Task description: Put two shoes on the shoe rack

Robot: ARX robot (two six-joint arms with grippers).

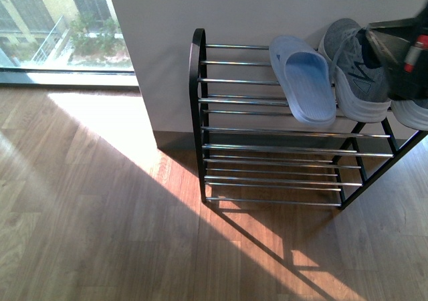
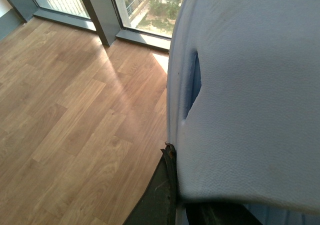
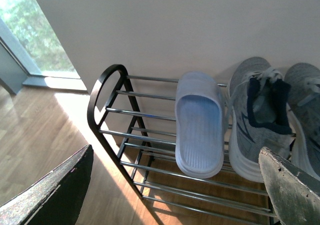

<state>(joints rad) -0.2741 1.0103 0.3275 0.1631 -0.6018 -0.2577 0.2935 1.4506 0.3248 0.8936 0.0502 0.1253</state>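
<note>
Two grey knit shoes stand side by side on the top shelf of the shoe rack (image 1: 196, 114), one (image 1: 354, 67) in full view and the other (image 1: 411, 114) cut by the picture's right edge. A light blue slipper (image 1: 304, 80) lies beside them. In the right wrist view my right gripper (image 3: 176, 152) hangs open above the rack (image 3: 107, 80), over that slipper (image 3: 200, 125) and the shoes (image 3: 257, 115) (image 3: 307, 100). My left gripper (image 2: 190, 207) is shut on another blue slipper (image 2: 250, 85), which fills much of the left wrist view.
The rack stands against a white wall (image 1: 167, 20) on a wooden floor (image 1: 100, 214). Lower chrome shelves (image 1: 267, 148) hold nothing. A floor-level window (image 1: 53, 20) is at the far left. My right arm (image 1: 401, 47) covers the rack's far right end.
</note>
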